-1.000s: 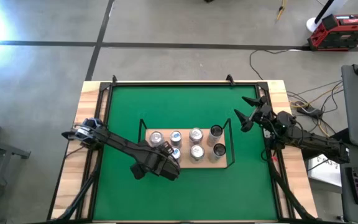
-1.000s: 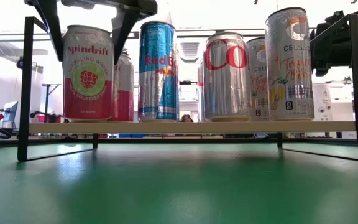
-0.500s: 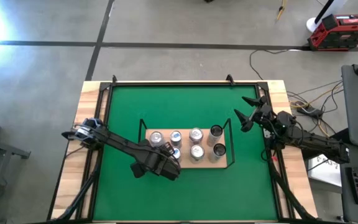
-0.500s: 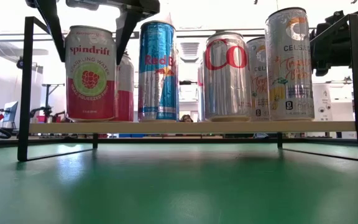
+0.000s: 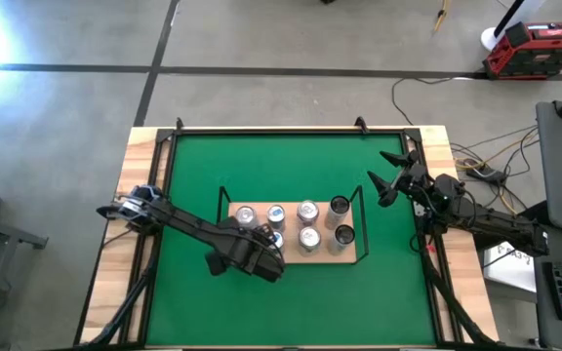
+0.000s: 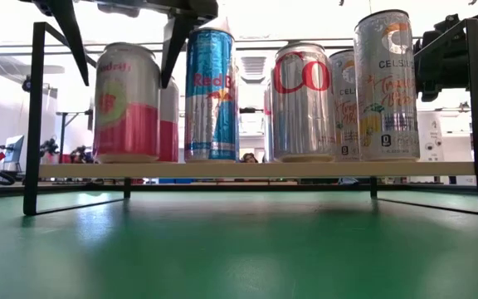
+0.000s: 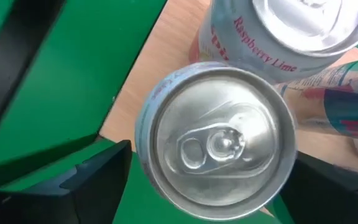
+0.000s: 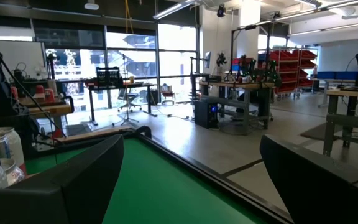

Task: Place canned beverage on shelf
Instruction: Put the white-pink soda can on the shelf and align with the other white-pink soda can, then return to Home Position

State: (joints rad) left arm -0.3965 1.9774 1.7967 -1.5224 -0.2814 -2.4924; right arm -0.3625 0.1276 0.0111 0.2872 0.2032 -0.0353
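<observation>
spindrift can (image 6: 126, 103) stands upright on the shelf (image 6: 256, 169), at the shelf's near left corner, beside the red bull can (image 6: 210, 94) and in front of a second pink can. the left gripper (image 6: 121, 33) hangs directly above it, its two dark fingers (image 6: 72, 37) spread to either side of the can's top and apparently clear of its wall, so the jaws look open and hold nothing. in the left wrist view the can's silver lid (image 7: 217, 143) fills the middle of the frame, a finger to each side with a gap between. the right gripper (image 5: 383, 180) waits beyond the shelf's right end, over the green table (image 5: 193, 166), its jaws open and empty.

to finish this release well, the left arm should probably rise straight up from the shelf with the fingers kept wide. any sideways drift could clip the lid or nudge the red bull can next to it, and the black wire rail (image 6: 33, 116) stands close on the shelf's left.

compared with a second ago, the left fingers have spread wider. the spindrift can has turned on the shelf, so its printed name and raspberry emblem now face partly away. the right arm has not moved.
</observation>
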